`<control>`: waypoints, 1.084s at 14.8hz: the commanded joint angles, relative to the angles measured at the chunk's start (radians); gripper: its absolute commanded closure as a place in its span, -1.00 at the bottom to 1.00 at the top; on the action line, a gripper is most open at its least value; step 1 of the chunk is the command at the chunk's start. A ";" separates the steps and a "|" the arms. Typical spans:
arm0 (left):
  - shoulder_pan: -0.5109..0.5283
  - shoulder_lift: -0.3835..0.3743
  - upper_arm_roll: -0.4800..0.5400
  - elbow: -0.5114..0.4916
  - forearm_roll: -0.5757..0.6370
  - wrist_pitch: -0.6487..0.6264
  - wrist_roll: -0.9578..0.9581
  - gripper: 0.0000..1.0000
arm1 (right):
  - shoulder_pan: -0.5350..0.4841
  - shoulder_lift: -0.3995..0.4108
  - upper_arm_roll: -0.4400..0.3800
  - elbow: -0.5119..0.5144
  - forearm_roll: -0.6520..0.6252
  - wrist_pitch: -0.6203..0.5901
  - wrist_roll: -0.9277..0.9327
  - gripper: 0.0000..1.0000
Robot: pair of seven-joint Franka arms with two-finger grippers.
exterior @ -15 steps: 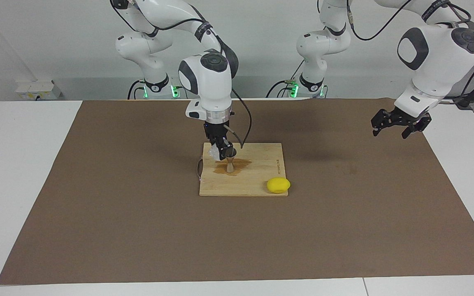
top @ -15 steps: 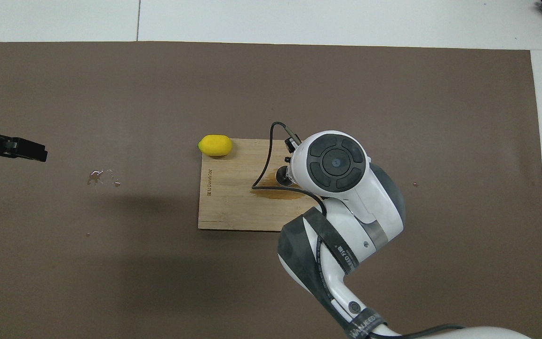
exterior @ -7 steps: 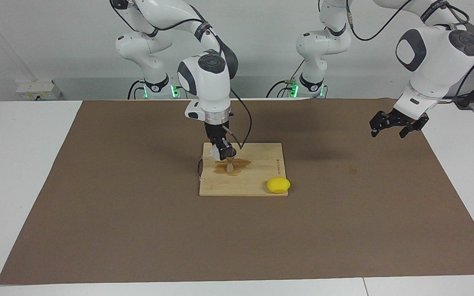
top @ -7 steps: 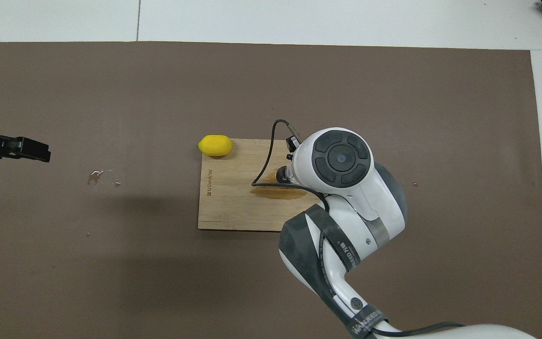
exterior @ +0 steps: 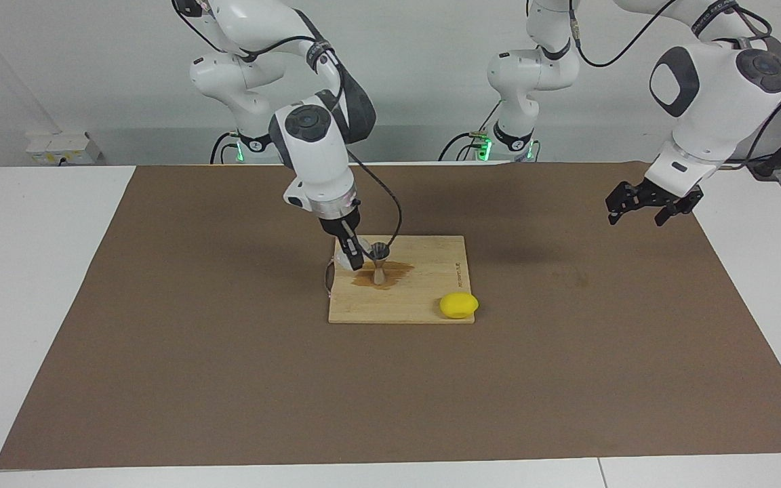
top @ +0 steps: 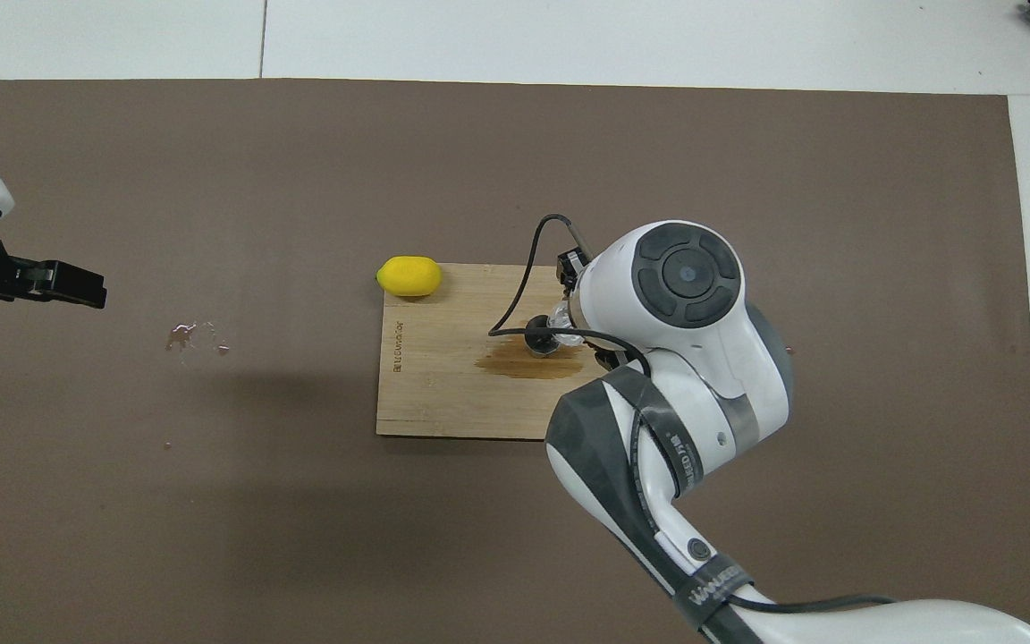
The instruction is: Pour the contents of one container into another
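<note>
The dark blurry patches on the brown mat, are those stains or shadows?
Mostly shadows: in the facing view a soft patch lies on the brown mat beside the cutting board, toward the left arm's end; in the overhead view a broad one lies to the left of the board. The brown patch around the jigger looks like spilled liquid, and shiny droplets glint.

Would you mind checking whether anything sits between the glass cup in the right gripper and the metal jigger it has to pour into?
Nothing visible does. The right gripper holds the glass cup right beside the jigger, which stands upright on the wooden board. The lemon lies at the board's corner, well aside.
</note>
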 commanded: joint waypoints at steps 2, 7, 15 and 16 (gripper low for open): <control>-0.003 0.011 0.000 0.032 0.004 -0.024 -0.012 -1.00 | -0.078 0.004 0.009 -0.023 0.171 0.005 -0.080 0.61; -0.003 0.009 0.003 0.029 -0.002 -0.033 -0.012 -1.00 | -0.268 -0.002 0.009 -0.083 0.460 -0.024 -0.251 0.51; 0.001 0.009 -0.003 0.032 -0.002 -0.031 -0.015 -1.00 | -0.515 0.079 0.009 -0.132 0.634 -0.122 -0.640 0.44; 0.000 0.006 -0.004 0.031 -0.002 -0.030 -0.017 -1.00 | -0.544 0.101 0.009 -0.131 0.636 -0.136 -0.677 0.44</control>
